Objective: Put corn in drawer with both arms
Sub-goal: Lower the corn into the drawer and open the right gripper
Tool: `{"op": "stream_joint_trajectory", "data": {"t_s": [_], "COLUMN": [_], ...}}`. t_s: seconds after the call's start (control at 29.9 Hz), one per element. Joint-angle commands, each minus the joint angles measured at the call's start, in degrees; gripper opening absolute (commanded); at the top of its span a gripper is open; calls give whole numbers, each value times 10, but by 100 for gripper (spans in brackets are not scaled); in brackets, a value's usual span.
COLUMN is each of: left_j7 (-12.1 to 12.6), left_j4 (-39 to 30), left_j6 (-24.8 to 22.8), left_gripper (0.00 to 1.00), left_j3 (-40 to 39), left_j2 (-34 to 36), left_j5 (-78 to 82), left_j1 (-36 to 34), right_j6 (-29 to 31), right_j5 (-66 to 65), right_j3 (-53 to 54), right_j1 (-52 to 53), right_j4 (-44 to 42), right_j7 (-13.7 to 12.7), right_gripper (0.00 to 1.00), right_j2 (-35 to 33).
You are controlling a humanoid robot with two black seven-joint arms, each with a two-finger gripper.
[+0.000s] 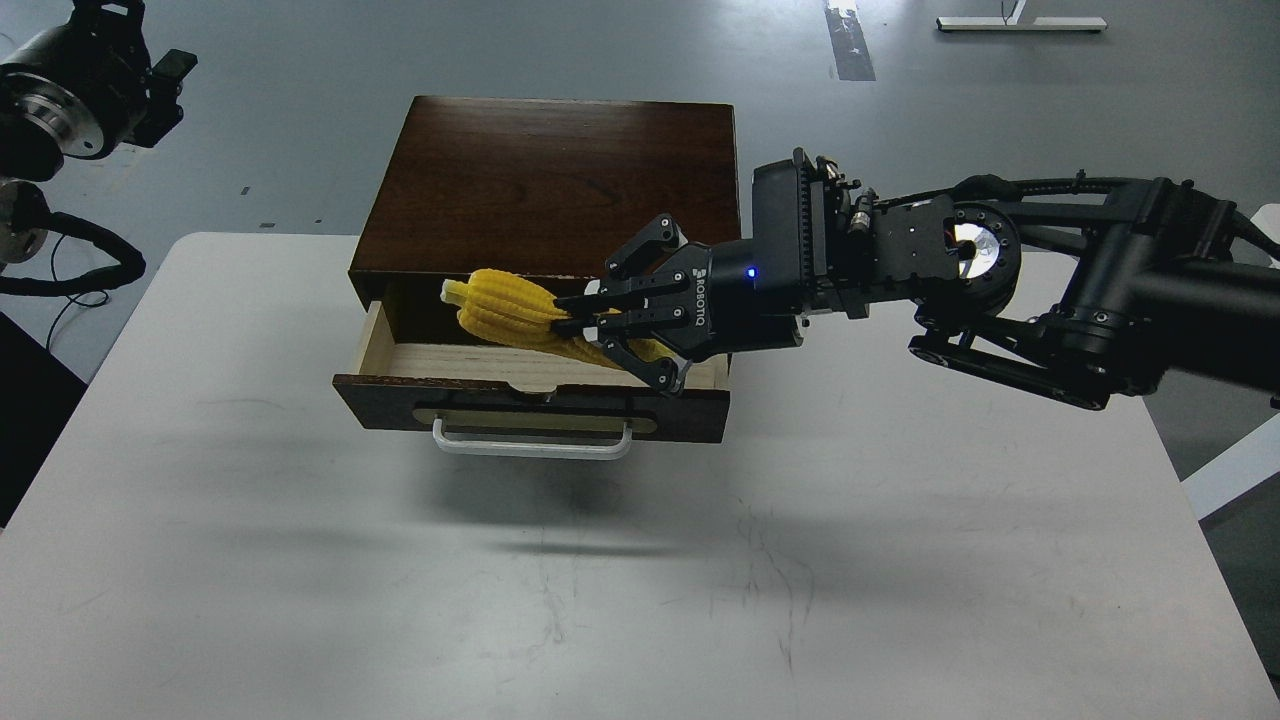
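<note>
The yellow corn [505,312] lies sideways in my right gripper [590,325], pale tip to the left, held just over the open drawer [540,395]. The right gripper is shut on the corn's middle, and its fingers [640,245] partly cover the right end. The drawer is pulled partway out of the dark wooden cabinet [550,185] and shows its pale wood inside, brass-coloured plate and white bar handle [532,445]. My left arm [70,90] is raised at the far upper left, away from the table; its gripper does not show clearly.
The cabinet stands at the back middle of the white table [640,560]. My right arm [1000,290] stretches in from the right over the table's back right part. Grey floor lies behind.
</note>
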Motion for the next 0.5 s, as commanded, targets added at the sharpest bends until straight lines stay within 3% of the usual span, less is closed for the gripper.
{"op": "stream_joint_trajectory", "data": {"t_s": [0.0, 0.27, 0.43, 0.47], "left_j7": [0, 0, 0, 0], "left_j4": [0, 0, 0, 0], "left_j6": [0, 0, -1, -1], "left_gripper": [98, 98, 98, 98], "left_j3": [0, 0, 1, 1], "left_j2": [1, -1, -1, 0], "left_j5": [0, 0, 0, 0], "left_j1": [0, 0, 0, 0], "right_j6": [0, -4, -4, -4], "right_j5": [0, 0, 1, 3], "right_j3": [-1, 0, 1, 1], "right_j1": [1, 5, 0, 0], "right_j4": [-13, -48, -48, -47], "right_j7": [0, 0, 0, 0], "right_gripper": [4, 6, 50, 71], "right_j2": [4, 12, 17, 18]}}
